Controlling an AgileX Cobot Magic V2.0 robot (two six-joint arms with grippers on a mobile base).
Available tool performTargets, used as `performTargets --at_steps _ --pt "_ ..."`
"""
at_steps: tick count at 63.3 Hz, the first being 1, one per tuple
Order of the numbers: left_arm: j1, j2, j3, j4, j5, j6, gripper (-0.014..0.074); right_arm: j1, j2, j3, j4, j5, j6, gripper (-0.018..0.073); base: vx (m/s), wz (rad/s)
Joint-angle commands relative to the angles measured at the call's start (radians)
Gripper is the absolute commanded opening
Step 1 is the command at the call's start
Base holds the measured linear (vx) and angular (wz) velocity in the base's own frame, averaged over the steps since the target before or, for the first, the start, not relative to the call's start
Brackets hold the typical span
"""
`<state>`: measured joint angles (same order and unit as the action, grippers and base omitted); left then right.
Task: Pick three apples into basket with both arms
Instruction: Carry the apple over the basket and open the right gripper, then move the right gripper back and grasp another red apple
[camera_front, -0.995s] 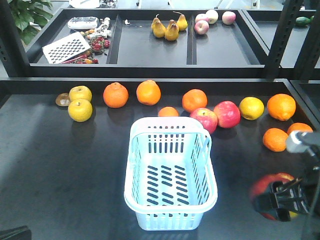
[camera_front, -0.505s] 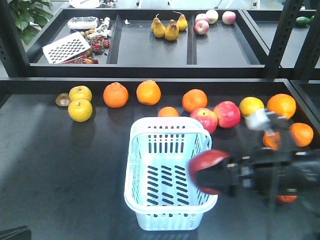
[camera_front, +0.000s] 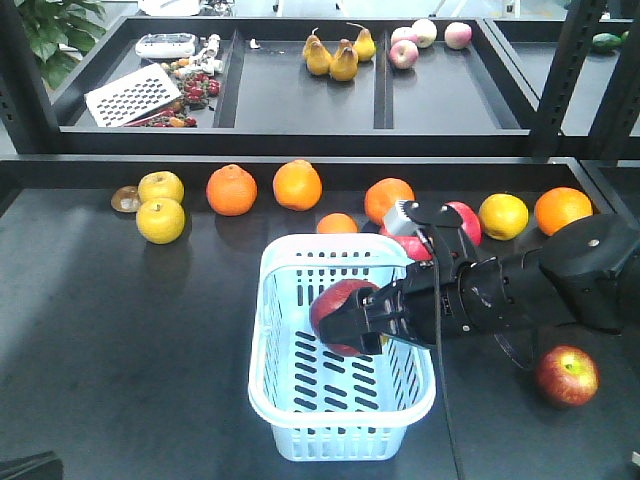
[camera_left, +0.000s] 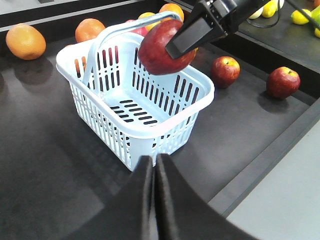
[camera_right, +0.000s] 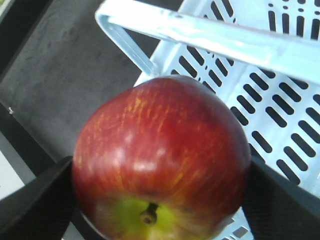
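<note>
The pale blue basket stands mid-table with nothing in it. My right gripper is shut on a dark red apple and holds it over the basket's right half, just below the rim. The right wrist view is filled by this apple, gripped between both fingers, with the basket underneath. A second apple lies on the table right of the basket. The left wrist view shows that apple and a third apple beyond the basket. My left gripper is shut and empty, near the basket's front corner.
Oranges and yellow fruit line the table's back, with pinkish apples partly behind my right arm. A raised shelf behind holds pears and other items. The table's front edge runs close to the left gripper.
My right arm swung left from the table's right front, carrying the apple over the basket. An apple on the table at the right is now uncovered.
</note>
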<state>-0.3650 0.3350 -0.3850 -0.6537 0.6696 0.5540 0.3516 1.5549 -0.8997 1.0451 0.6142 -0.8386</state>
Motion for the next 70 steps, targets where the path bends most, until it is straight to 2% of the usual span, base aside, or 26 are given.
performTargets --at_steps 1,9,22,27,32,38,45,51,55,61,66,70 --pt "-0.001 0.008 -0.02 -0.032 -0.054 -0.005 -0.0008 -0.001 -0.033 -0.034 0.024 0.003 0.0 0.064 0.0 0.0" --pt "-0.001 0.008 -0.02 -0.032 -0.054 -0.005 -0.0008 -0.001 -0.033 -0.034 0.024 -0.004 0.0 0.0671 0.0 0.0" --pt "-0.001 0.008 -0.02 -0.032 -0.054 -0.005 -0.0008 -0.001 -0.033 -0.034 0.028 -0.015 0.0 0.0621 0.0 0.0" --pt "-0.001 0.008 -0.02 -0.032 -0.054 -0.005 -0.0008 -0.002 -0.033 -0.034 0.028 -0.022 0.006 0.0569 0.0 0.0" --pt "-0.001 0.008 -0.02 -0.032 -0.054 -0.005 -0.0008 -0.002 -0.034 -0.034 0.028 -0.012 0.069 0.0504 0.0 0.0" --pt "-0.001 0.008 -0.02 -0.032 -0.054 -0.005 -0.0008 -0.003 -0.047 -0.034 -0.026 0.014 0.134 0.0365 0.0 0.0" --pt "-0.001 0.008 -0.02 -0.032 -0.054 -0.005 -0.0008 -0.003 -0.083 -0.034 -0.202 0.03 0.254 0.0156 0.0 0.0" --pt "-0.001 0.008 -0.02 -0.032 -0.054 -0.005 -0.0007 -0.019 -0.137 -0.034 -0.452 0.026 0.455 -0.0013 0.0 0.0" --pt "-0.001 0.008 -0.02 -0.032 -0.054 -0.005 -0.0007 -0.058 -0.171 -0.034 -0.626 0.037 0.599 -0.0011 0.0 0.0" --pt "-0.001 0.008 -0.02 -0.031 -0.054 -0.005 -0.0006 -0.139 -0.201 -0.034 -0.836 0.072 0.748 0.0014 0.0 0.0" --pt "-0.001 0.008 -0.02 -0.031 -0.054 -0.005 -0.0006 -0.219 -0.203 -0.034 -0.932 0.102 0.767 0.0061 0.0 0.0" --pt "-0.001 0.008 -0.02 -0.031 -0.055 -0.005 -0.0006 -0.275 -0.195 -0.034 -0.945 0.111 0.748 0.0124 0.0 0.0"
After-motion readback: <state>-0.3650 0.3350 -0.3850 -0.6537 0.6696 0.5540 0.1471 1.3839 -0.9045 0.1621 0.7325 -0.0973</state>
